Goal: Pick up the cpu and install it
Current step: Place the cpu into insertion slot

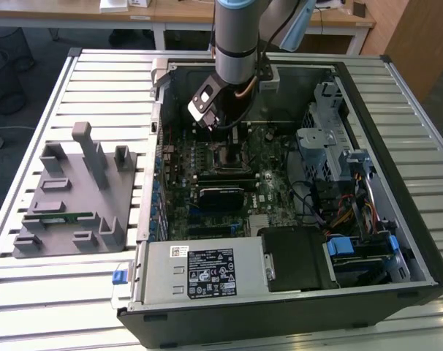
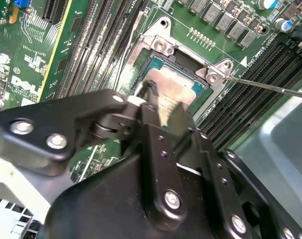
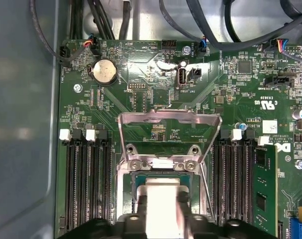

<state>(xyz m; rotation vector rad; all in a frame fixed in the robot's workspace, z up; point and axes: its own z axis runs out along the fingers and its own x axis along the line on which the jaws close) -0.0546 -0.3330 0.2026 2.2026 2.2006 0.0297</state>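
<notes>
The cpu (image 3: pixel 161 196) lies flat in the open socket (image 3: pixel 125 191) on the motherboard (image 3: pixel 141 94), its pale metal top facing up, and the hand (image 3: pixel 162 208) is right over it: in both wrist views the two dark fingers (image 3: pixel 141 211) stand narrow, set against two opposite edges of the chip, closed on it. In the second wrist view the cpu (image 2: pixel 173 92) looks level with the socket frame, with the hand (image 2: pixel 166 102) covering its nearer part. The metal load plate (image 3: pixel 168 119) is flipped up and stands just beyond the socket, and the thin retaining lever (image 2: pixel 270 86) is swung out to one side, apart from the fingers. Rows of black memory slots (image 3: pixel 86 184) run along both sides of the socket; a green memory stick (image 3: pixel 264 186) sits in the outermost slot on one side. A round coin battery (image 3: pixel 104 71) and dark cables (image 3: pixel 216 30) lie farther out on the board. In the exterior view the arm reaches down into the open computer case (image 1: pixel 280 325), which takes up the exterior view's right part of the slatted tabletop (image 1: pixel 31 292), with the hand (image 1: pixel 232 139) low over the board's middle. Near the tabletop's edge on the exterior view's left stands a grey parts holder (image 1: pixel 97 164), well apart from the case
</notes>
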